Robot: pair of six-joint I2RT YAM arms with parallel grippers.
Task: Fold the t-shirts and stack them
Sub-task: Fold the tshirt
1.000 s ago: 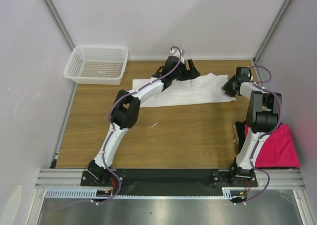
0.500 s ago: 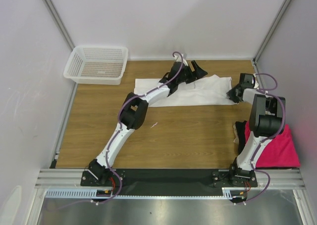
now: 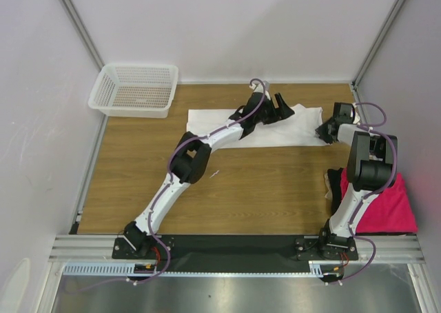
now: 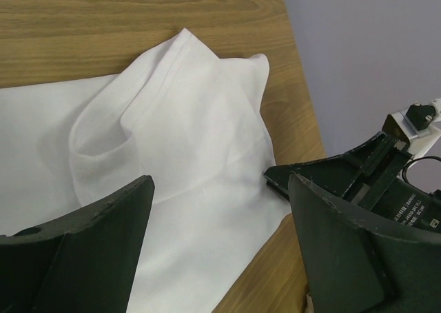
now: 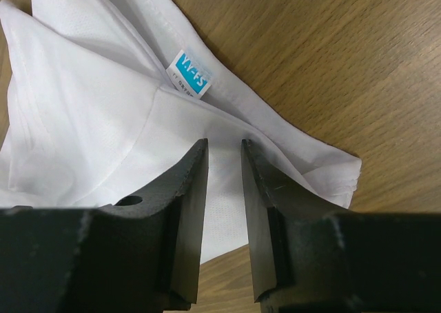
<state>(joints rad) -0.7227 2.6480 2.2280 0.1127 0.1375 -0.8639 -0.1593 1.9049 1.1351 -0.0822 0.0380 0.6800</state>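
Large plain white cloth t-shirt (image 3: 296, 128) is lying folded as a long band along the far edge of the wooden table (image 3: 262, 189), running from the middle toward the far right corner. Left gripper (image 3: 282, 108) is hovering over the shirt's right half with its jaws spread wide, gripping nothing. Compared with a second ago, the left arm is reaching further right along the far edge, uncovering the shirt's left end. Right gripper (image 3: 322, 134) is sitting at the shirt's right end, closer to the cloth than a second ago. Its fingers are narrowing to a slim gap just short of the small blue-and-white tag (image 5: 189, 74); cannot tell whether any cloth is actually being pinched between them. Judgement: both arms are converging on the right end to set up the next fold of the already doubled-over shirt. Magenta-pink shirt (image 3: 386, 206) is lying at the near right corner, well apart from the white one. White mesh plastic basket (image 3: 138, 67) is standing at the far left corner.
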